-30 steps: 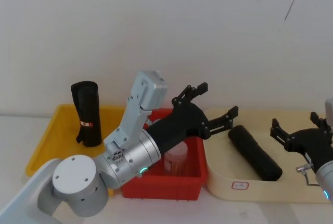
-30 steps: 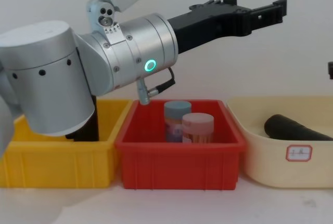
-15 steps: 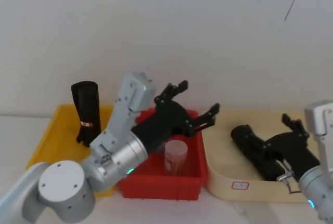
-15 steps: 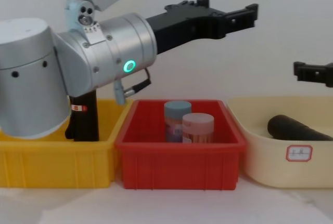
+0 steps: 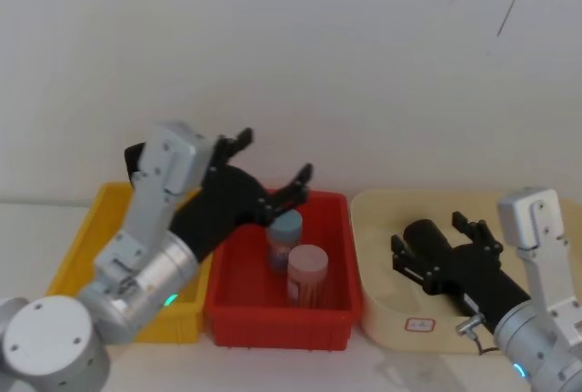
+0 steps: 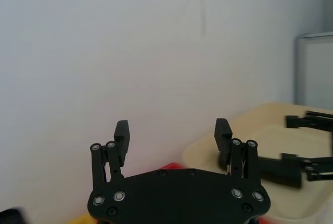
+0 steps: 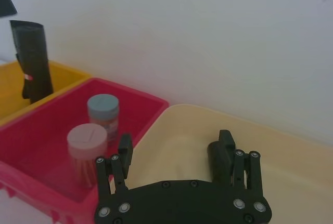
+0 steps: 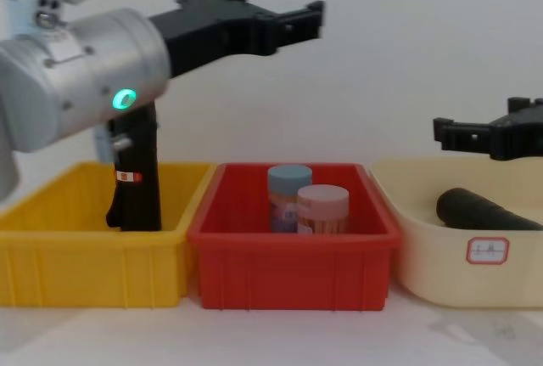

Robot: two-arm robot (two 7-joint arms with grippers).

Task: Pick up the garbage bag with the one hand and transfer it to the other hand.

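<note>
The garbage bag stands upright in the yellow bin, a black roll with a small red-and-white band; my left arm covers most of it in the head view. High above the red bin, my left gripper is open and holds nothing. A second black roll lies in the cream tray. My right gripper hovers open well above that roll's left end.
The red bin sits between the yellow bin and the cream tray. It holds a blue-lidded jar and a pink-lidded jar. A white wall stands close behind all three containers.
My left gripper has swung left, from over the red bin's right side toward the yellow bin. The right gripper has moved in over the lying roll. Both stayed open.
</note>
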